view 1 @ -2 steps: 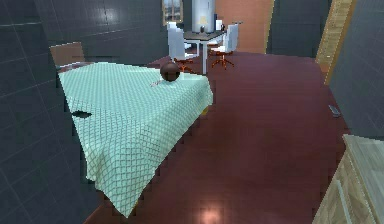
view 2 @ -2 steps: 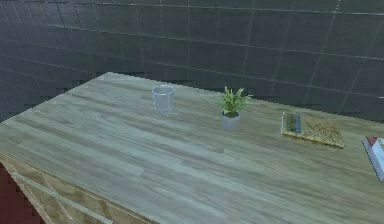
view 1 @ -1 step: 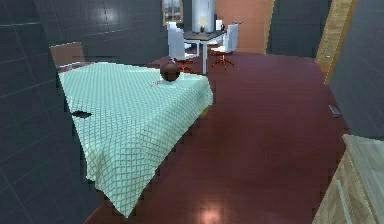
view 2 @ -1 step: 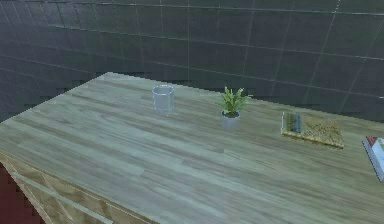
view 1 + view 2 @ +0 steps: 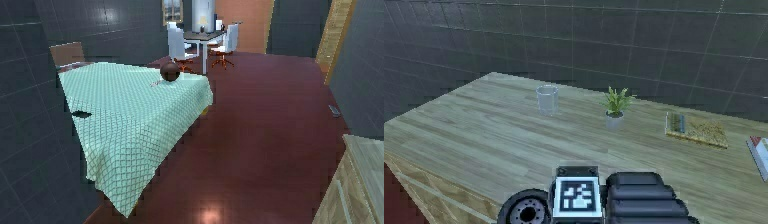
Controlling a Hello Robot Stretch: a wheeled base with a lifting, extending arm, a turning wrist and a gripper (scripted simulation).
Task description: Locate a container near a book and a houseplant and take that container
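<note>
Bottom edge of arm side view, closest in: white marker square (image 5: 578, 196) with black marks, dark ribbed block (image 5: 642, 198) right of it, round dark body of the gripper (image 5: 524, 209) left of it, cut by the frame edge. Its fingers are not resolvable, so can't tell whether they're spread or pressed together, and can't tell whether it holds anything. All of this sits in front of a wooden tabletop (image 5: 474, 130) that spans the frame.

Task's container (image 5: 547, 99) is clear, cup-shaped and upright, upper centre-left on the tabletop, well apart from the gripper. Right of it is the houseplant (image 5: 616, 104) in a small white pot, near but not touching. Further right the book (image 5: 702, 130) lies flat, with a small dark item (image 5: 676, 122) at its left end; can't tell what. Red-edged flat item (image 5: 760, 156) at the right edge, cut off. Dark tiled wall (image 5: 584, 40) behind the tabletop.

Forward view: bed (image 5: 130, 110) with teal checked cover across the left half. Dark red ball (image 5: 170, 72) on its far end, small black item (image 5: 81, 115) near its left side. Dark red floor (image 5: 260, 130) in the centre. Dining table (image 5: 203, 38) with white chairs (image 5: 181, 45) at top centre. Light wood edge (image 5: 360, 180) in the lower right corner.
</note>
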